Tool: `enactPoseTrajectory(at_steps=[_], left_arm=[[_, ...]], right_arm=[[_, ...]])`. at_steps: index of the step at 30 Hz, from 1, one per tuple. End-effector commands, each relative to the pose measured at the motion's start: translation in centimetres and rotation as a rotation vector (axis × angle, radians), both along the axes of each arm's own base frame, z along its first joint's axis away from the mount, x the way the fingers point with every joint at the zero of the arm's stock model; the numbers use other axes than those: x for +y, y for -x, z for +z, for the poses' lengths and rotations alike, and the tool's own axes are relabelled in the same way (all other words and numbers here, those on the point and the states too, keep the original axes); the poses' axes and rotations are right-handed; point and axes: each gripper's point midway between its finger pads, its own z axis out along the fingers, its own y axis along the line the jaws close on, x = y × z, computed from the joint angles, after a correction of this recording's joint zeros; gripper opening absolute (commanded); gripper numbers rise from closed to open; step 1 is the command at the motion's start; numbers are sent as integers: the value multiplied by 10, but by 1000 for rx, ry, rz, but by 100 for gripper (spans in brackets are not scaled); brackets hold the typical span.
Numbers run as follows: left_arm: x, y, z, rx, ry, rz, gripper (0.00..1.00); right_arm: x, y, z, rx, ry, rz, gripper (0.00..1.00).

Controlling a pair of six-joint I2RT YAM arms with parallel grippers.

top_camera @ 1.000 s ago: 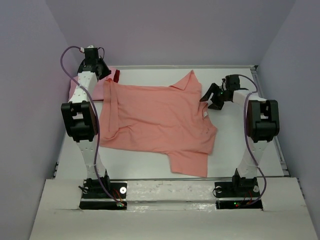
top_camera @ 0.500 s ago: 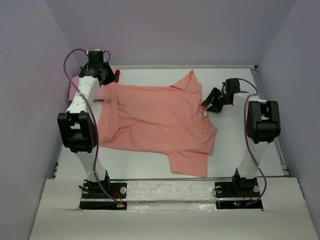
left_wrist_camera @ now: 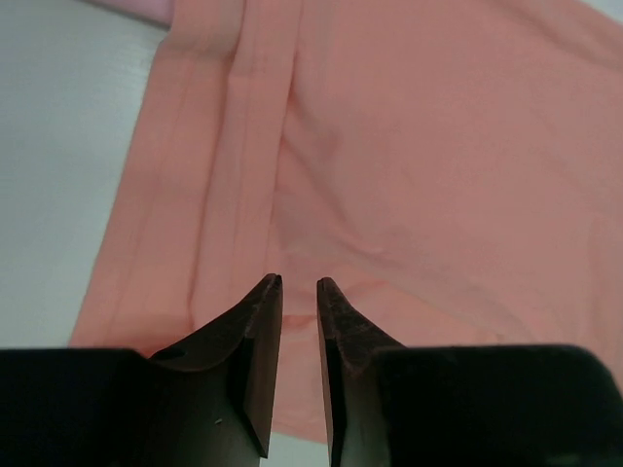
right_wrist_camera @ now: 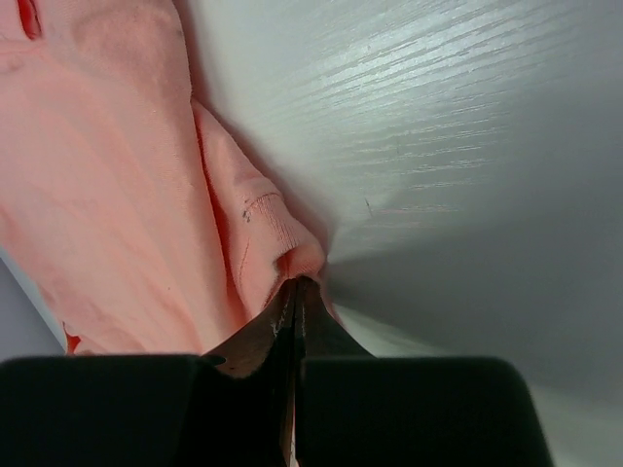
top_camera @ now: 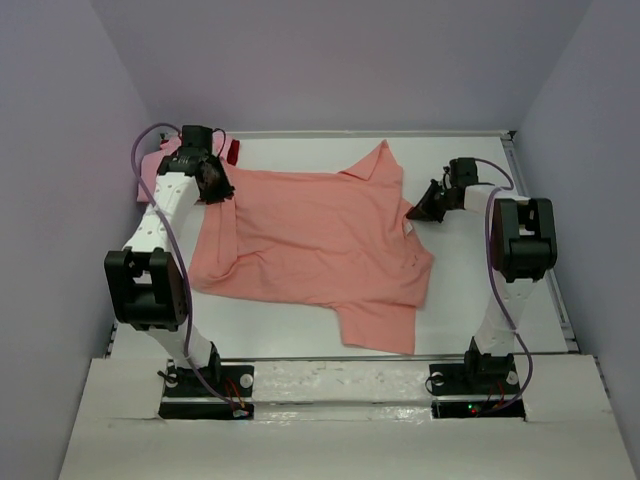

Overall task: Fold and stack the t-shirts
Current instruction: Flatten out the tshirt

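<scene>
A salmon-orange t-shirt point(top_camera: 320, 240) lies spread over the middle of the white table point(top_camera: 470, 290), one sleeve pointing to the far edge. My right gripper point(top_camera: 416, 211) is shut on the ribbed right edge of the salmon t-shirt point(right_wrist_camera: 107, 175); the right gripper point(right_wrist_camera: 295, 284) pinches a small hump of cloth at its tips. My left gripper point(top_camera: 214, 189) hovers over the shirt's far left corner. In the left wrist view the left gripper point(left_wrist_camera: 299, 282) has its jaws a narrow gap apart, with the salmon t-shirt point(left_wrist_camera: 438, 146) showing through below.
A lighter pink t-shirt point(top_camera: 150, 168) lies at the far left behind the left arm, and a dark red piece point(top_camera: 233, 152) lies beside it. Purple walls close in both sides and the back. Bare table point(left_wrist_camera: 58, 175) lies left of the shirt's hem.
The right gripper has closed on the shirt's right edge. The left gripper has come from the far left corner toward me, over the shirt's corner, and the shirt's left edge has shifted slightly.
</scene>
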Motion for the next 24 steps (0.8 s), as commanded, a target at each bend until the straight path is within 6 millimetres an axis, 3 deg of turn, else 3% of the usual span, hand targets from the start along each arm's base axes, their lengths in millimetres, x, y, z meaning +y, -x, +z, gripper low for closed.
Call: enactPoseTrajectory(at_steps=[1, 5, 11, 20, 24], left_arm=[[28, 45, -9, 108, -158, 56, 33], [41, 66, -41, 210, -237, 68, 36], [44, 86, -81, 328, -270, 50, 37], [33, 97, -116, 461, -268, -5, 39], [21, 99, -121, 493, -250, -38, 39]], right_arm=[[3, -13, 4, -38, 3, 12, 0], [4, -15, 6, -46, 0, 18, 0], [6, -17, 9, -51, -17, 26, 0], [8, -21, 11, -53, -29, 25, 0], [9, -23, 9, -51, -33, 26, 0]])
